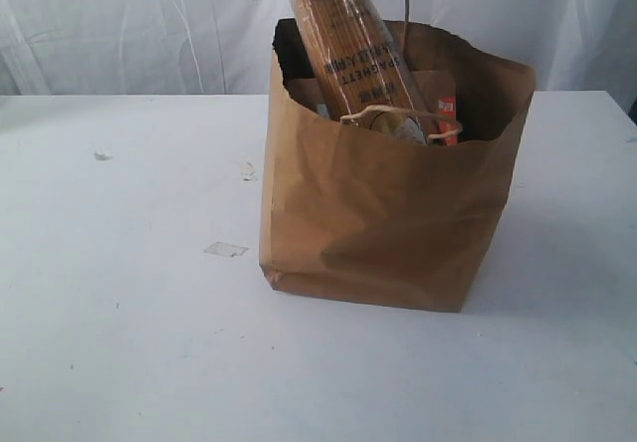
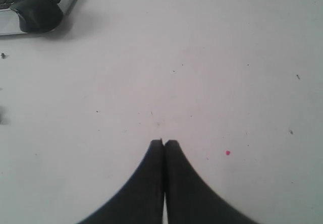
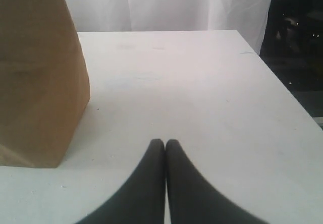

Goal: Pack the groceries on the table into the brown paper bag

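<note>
Though likely at packing's end: brown paper bag (image 1: 388,233) upright on counter (image 1: 119,313), spaghetti packet (image 1: 343,44) jutting from top; left hand (image 2: 164,142) and right hand (image 3: 165,142) pinched closed, empty. Next, probably: check for stray groceries.

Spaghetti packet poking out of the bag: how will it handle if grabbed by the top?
Probably stiff lengthwise yet brittle: the long spaghetti packet is a slim sleeve of dry strands. It leans tilted inside the brown paper bag, so it may pivot when nudged. The glossy film looks slippery.
</note>
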